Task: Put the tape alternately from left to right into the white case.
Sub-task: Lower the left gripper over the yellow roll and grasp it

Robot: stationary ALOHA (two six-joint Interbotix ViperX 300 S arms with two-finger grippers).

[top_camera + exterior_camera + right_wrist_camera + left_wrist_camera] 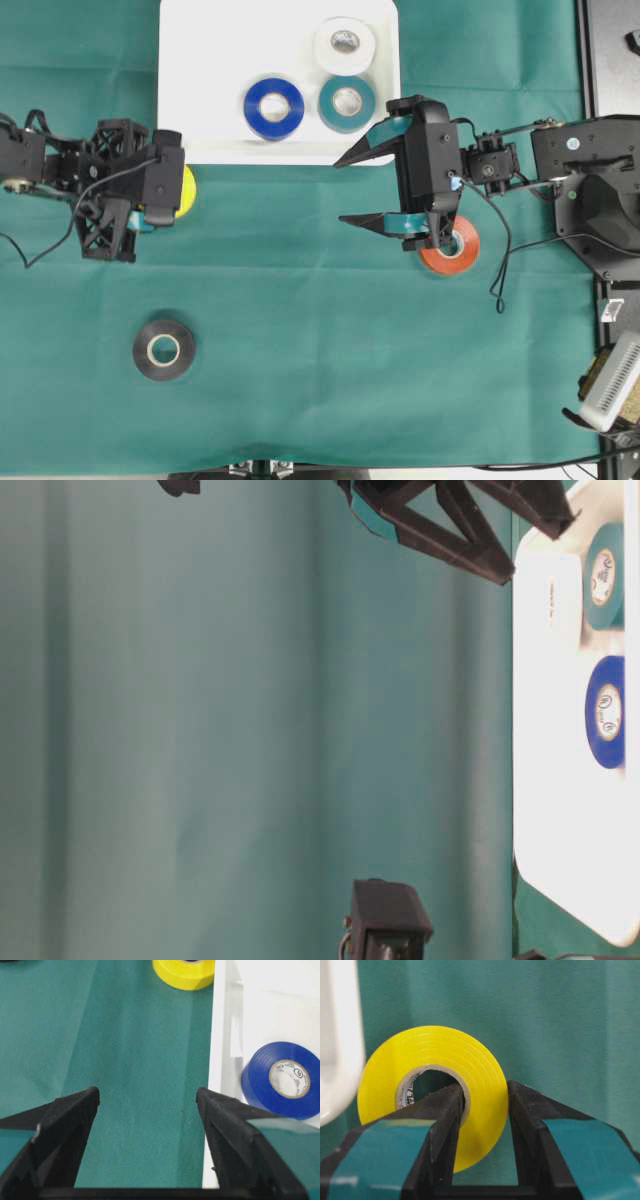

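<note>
Left gripper clamped on yellow roll's wall | right gripper wide, idle | I'd lift clear of case rim, then set down flat.

White case holds blue, teal and white tape rolls lying flat; yellow roll sits just outside its edge.
</note>
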